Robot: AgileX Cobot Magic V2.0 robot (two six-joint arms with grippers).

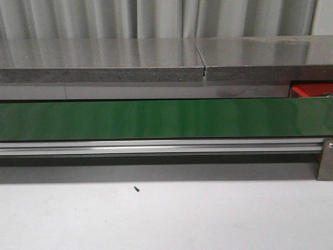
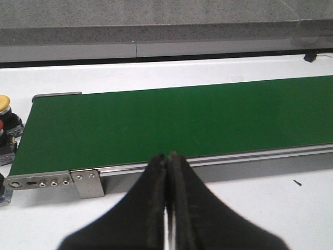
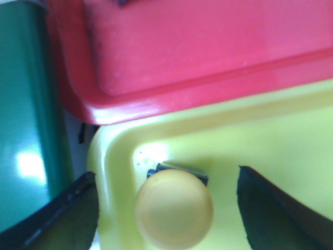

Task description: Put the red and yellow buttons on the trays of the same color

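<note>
Nearest us, the right hand (image 3: 166,208) is spread wide around a yellow button (image 3: 174,208) sitting inside the yellow tray (image 3: 291,135), right beside the red tray (image 3: 208,47), so we judge the drop-off step is done and the next move calls for lifting clear and going for another button. The left hand (image 2: 167,161) is pressed together, holding nothing, over the white table in front of the green belt (image 2: 182,120), with more buttons (image 2: 5,122) cut off at that view's edge near the belt end. Front view shows only a red tray corner, no yellow tray, neither arm.
</note>
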